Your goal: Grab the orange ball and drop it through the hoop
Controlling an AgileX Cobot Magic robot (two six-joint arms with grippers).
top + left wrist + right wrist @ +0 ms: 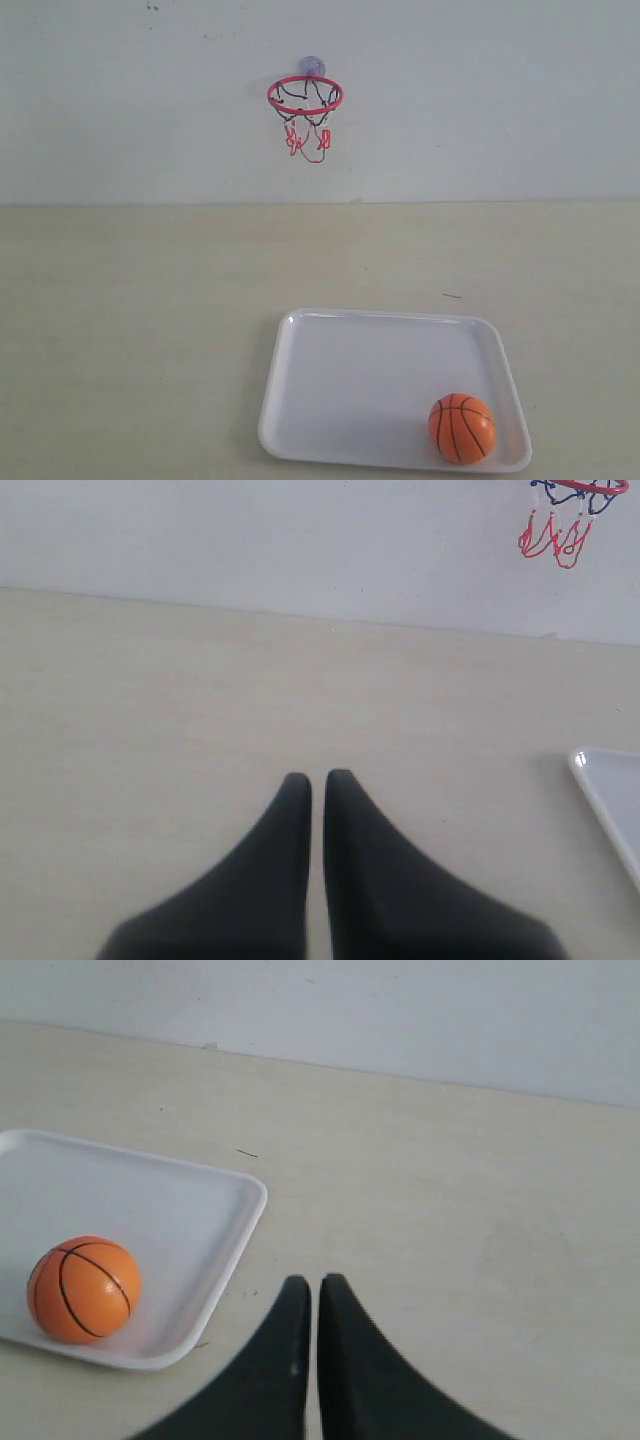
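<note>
1. One orange ball point(462, 428), lying in the near right corner of one white tray point(380, 350).
2. One tray only, flat on the desk point(130, 300) at its near edge, right of the middle.
3. One hoop point(305, 109), fixed to the wall point(500, 90) beyond the desk's far edge, well apart from the ball.
4. Two grippers, left gripper point(318, 778) and right gripper point(314, 1284), each narrowed to a thin slit, holding nothing, over the desk.
</note>
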